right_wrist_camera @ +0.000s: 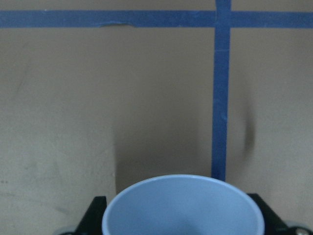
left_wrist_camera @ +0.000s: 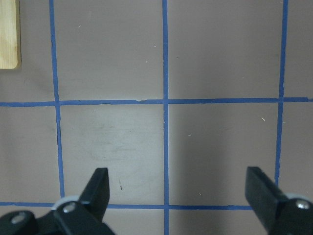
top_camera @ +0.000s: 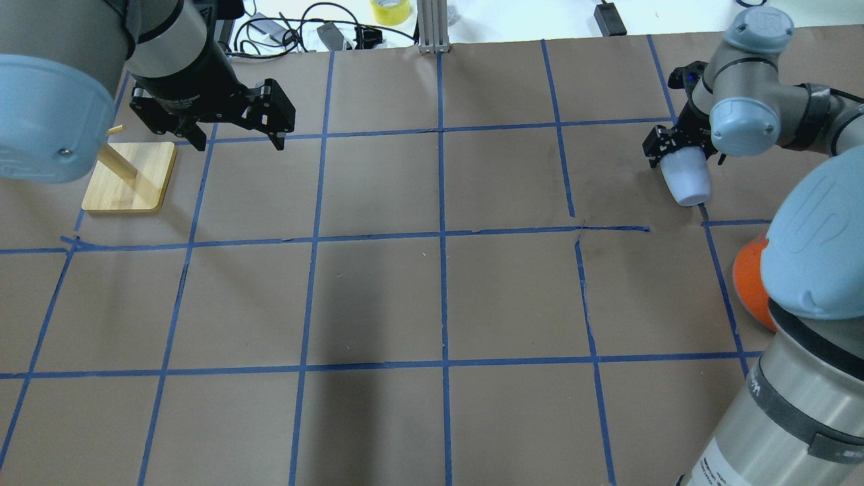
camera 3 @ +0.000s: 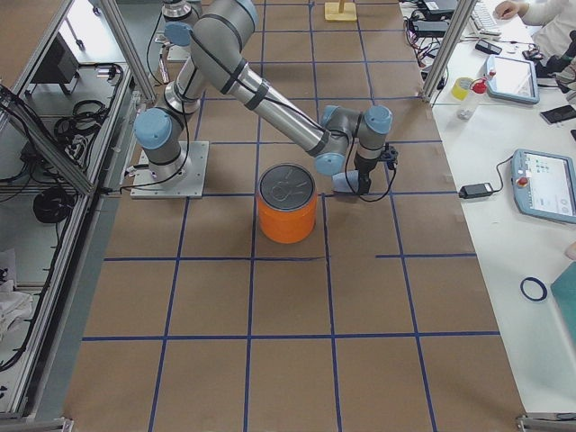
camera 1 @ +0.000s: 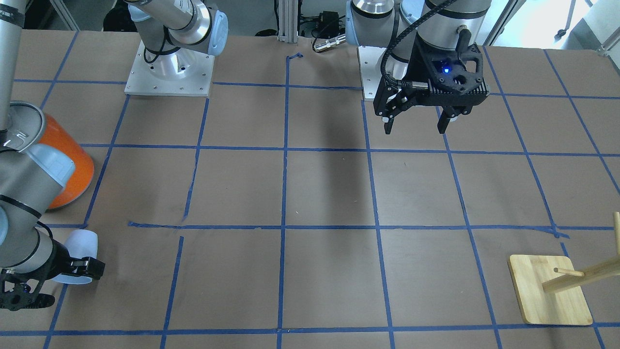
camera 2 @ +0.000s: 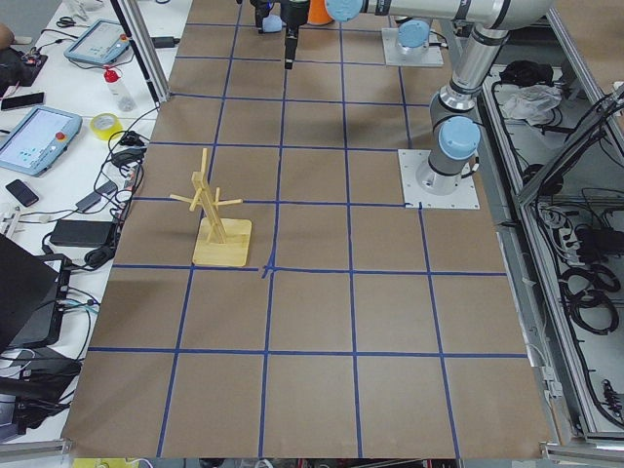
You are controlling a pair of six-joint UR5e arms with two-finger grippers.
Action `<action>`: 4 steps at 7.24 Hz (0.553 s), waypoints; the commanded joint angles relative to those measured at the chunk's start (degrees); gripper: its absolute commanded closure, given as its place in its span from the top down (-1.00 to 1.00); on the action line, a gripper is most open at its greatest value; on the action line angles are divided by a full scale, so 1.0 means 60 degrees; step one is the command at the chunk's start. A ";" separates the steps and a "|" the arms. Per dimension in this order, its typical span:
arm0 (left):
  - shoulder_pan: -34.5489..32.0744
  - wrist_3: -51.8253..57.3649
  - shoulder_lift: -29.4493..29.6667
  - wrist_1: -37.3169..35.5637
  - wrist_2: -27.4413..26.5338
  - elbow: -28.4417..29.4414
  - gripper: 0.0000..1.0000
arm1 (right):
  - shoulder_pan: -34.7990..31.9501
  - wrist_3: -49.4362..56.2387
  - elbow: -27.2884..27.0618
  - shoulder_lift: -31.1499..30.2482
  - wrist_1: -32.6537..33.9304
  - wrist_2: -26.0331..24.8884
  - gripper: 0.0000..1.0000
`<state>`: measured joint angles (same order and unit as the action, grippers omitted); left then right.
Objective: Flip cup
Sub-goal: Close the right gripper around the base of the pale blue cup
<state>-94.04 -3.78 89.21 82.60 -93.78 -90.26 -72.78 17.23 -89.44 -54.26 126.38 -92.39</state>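
The cup [top_camera: 687, 183] is a small pale blue-grey tumbler at the table's far right in the overhead view. My right gripper [top_camera: 680, 159] is open around it and starting to close, while it rests on the paper. In the right wrist view the cup [right_wrist_camera: 181, 208] sits between both fingers [right_wrist_camera: 95, 210]. It also shows in the front-facing view [camera 1: 82, 242] and, small, in the right-side view [camera 3: 344, 184]. My left gripper [top_camera: 236, 138] hangs open and empty over the far left of the table, and its fingers [left_wrist_camera: 100, 186] are spread wide in the left wrist view.
A large orange can [camera 1: 70, 165] with a silver lid [camera 3: 288, 189] stands close to the cup, on the robot's side of it. A wooden peg stand [top_camera: 128, 175] on a square base stands at the far left. Blue tape lines grid the brown paper.
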 commanded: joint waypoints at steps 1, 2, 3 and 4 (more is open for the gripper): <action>0.0000 0.0000 0.0000 0.0004 0.0000 -0.0001 1.00 | 0.0016 0.0058 -0.0006 -0.0053 -0.0057 -0.0070 0.10; 0.0014 0.0000 0.0000 -0.0011 0.0000 0.0014 1.00 | 0.0031 0.0233 -0.0006 -0.0111 -0.0101 -0.0302 -0.20; 0.0072 -0.0014 -0.0015 -0.0083 0.0000 0.0043 1.00 | 0.0017 0.0350 -0.0006 -0.0214 -0.0145 -0.0348 -0.46; 0.0088 -0.0015 -0.0015 -0.0084 0.0000 0.0014 1.00 | 0.0002 0.0366 -0.0064 -0.0316 -0.0494 -0.0334 -0.71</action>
<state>-93.70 -3.84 89.15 82.24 -93.78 -90.12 -72.69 18.98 -89.57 -55.43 125.15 -94.19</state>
